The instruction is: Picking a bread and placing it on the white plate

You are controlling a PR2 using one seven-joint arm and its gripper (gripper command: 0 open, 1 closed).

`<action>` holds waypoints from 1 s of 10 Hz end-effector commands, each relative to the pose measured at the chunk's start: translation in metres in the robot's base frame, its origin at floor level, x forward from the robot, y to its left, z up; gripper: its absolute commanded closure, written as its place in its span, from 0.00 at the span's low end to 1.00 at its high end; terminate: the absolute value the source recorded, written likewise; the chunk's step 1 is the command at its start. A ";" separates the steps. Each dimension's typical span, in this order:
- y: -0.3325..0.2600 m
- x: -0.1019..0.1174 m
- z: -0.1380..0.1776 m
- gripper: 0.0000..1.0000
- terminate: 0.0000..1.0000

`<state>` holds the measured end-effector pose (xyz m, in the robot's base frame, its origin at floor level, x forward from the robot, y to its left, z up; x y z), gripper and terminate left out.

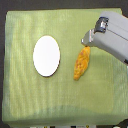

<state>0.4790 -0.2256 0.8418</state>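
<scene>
The bread, a golden-orange bumpy loaf, lies tilted on the green cloth at the exterior view's right, its lower tip pointing down-left. The white plate sits flat to its left, apart from it by a strip of cloth and with nothing on it. My gripper comes in from the upper right and sits right over the bread's upper end. Its grey body covers the fingertips, so the jaws' stance and any grasp on the bread are hidden.
A green cloth covers the whole table surface. The grey arm fills the upper right corner. Dark table edges border the cloth at top and bottom.
</scene>
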 end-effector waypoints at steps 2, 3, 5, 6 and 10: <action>0.035 0.004 -0.056 0.00 0.00; 0.039 0.002 -0.063 0.00 0.00; 0.049 -0.002 -0.079 0.00 0.00; 0.050 -0.003 -0.085 0.00 0.00; 0.050 -0.007 -0.106 0.00 0.00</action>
<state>0.4743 -0.1783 0.7618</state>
